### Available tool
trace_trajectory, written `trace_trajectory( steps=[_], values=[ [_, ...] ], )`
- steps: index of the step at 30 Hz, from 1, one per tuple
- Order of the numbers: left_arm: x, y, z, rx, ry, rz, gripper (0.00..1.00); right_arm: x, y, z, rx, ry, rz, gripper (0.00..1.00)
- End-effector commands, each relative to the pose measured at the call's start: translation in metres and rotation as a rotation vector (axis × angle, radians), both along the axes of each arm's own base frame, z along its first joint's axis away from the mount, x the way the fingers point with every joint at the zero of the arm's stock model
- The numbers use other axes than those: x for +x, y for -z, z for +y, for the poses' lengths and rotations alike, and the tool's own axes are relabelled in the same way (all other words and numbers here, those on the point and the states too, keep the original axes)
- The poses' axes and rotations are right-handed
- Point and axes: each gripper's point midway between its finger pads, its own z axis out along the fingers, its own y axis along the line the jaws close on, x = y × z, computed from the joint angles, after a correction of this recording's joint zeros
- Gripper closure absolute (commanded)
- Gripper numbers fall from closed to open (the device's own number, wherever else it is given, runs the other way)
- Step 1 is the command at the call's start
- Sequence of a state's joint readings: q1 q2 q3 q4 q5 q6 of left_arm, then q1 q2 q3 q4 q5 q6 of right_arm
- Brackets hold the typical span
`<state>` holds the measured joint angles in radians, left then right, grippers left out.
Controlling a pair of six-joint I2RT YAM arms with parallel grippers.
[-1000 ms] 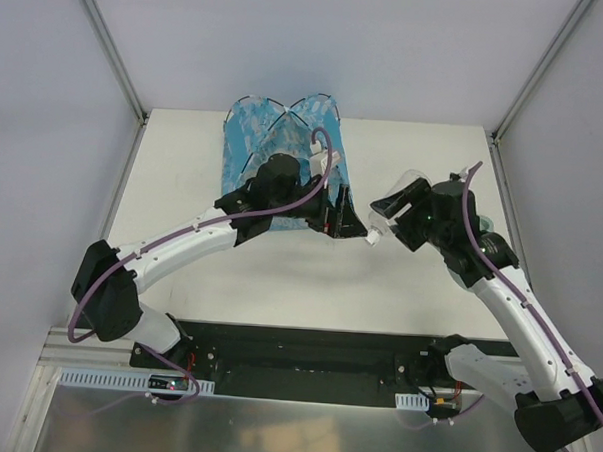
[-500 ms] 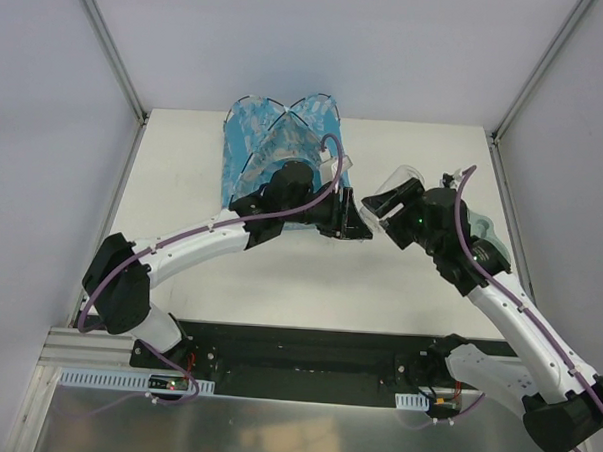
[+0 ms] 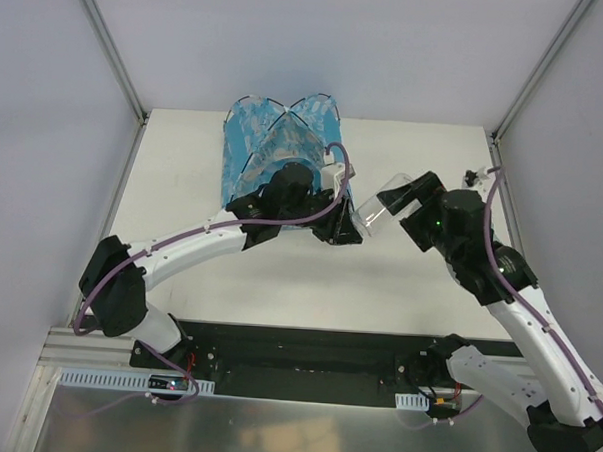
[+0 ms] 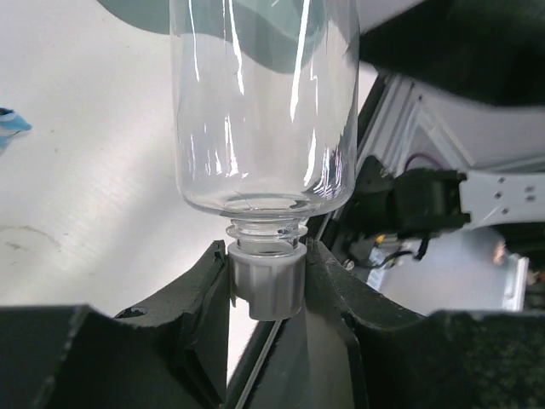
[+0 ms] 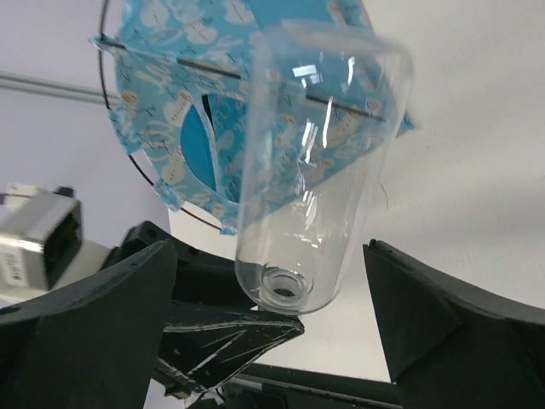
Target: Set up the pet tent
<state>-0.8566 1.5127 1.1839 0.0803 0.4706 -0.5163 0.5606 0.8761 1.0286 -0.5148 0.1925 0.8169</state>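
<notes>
My left hand (image 4: 266, 296) pinches the clear bottle (image 4: 264, 102) by its cap (image 4: 268, 271); my right hand (image 5: 271, 294) is spread around it. The pet tent (image 3: 275, 145) sits at twelve o'clock: likely light, floppy cloth on springy poles (image 3: 284, 108), so I'd grip a pole-backed edge.

Noted: bottle (image 4: 264, 102) is clear plastic, glossy and smooth, streaked with glare; its cap (image 4: 266, 285) grey plastic, matt. My left fingers (image 4: 192, 311) are black plastic, matt, faintly grainy. The pet tent (image 5: 162, 94) is thin blue printed cloth, matt, on slim black poles (image 3: 285, 108). The table (image 3: 183, 181) looks white, matt, lightly scuffed.
</notes>
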Motion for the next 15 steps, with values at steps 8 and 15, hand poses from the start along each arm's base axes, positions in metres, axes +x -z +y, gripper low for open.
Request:
trace_trajectory(
  steps=[8, 15],
  values=[
    [-0.043, -0.041, 0.053, 0.005, 0.178, -0.361, 1.0, -0.032, -0.057, -0.064, -0.173, 0.132, -0.004, 0.01],
    [-0.07, -0.058, 0.073, -0.043, 0.213, -0.378, 1.0, -0.047, -0.076, -0.036, -0.071, -0.028, -0.034, 0.01]
  ],
)
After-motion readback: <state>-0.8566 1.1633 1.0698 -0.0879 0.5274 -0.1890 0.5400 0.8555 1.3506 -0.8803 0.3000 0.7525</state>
